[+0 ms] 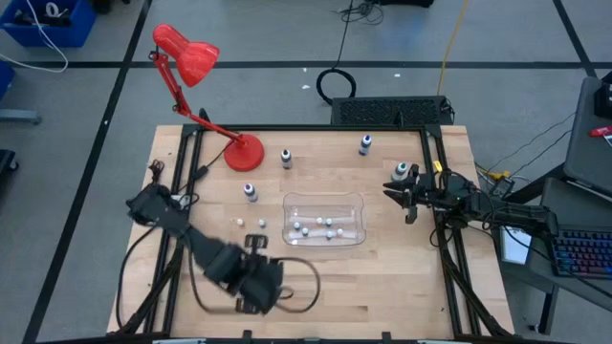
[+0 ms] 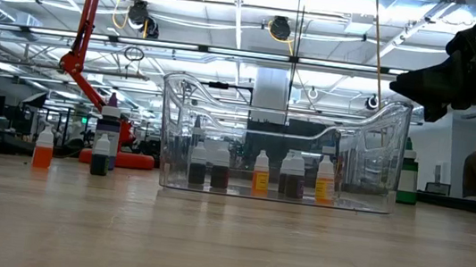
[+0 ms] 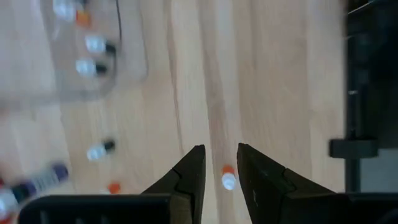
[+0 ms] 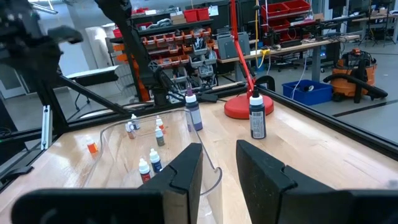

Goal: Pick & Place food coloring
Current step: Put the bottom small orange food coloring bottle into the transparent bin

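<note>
Several food coloring bottles (image 1: 316, 227) stand inside a clear container (image 1: 356, 203) at mid-table; the low view shows these bottles (image 2: 260, 172) in a row. Loose small bottles stand left of it (image 1: 239, 222). My left gripper (image 1: 256, 256) hovers near the front left, narrowly open, and in its wrist view a white-capped orange bottle (image 3: 228, 180) shows on the table between the fingers (image 3: 193, 177). My right gripper (image 1: 400, 194) hangs just right of the container, open and holding nothing (image 4: 219, 168). The low view has it high up at the right (image 2: 423, 87).
A red desk lamp stands with its base (image 1: 245, 153) at the back left. Larger bottles (image 1: 251, 192) stand at the back (image 1: 286, 158) (image 1: 364, 143), left of the container and by the right gripper (image 1: 402, 172). A black frame (image 1: 445, 239) borders the table.
</note>
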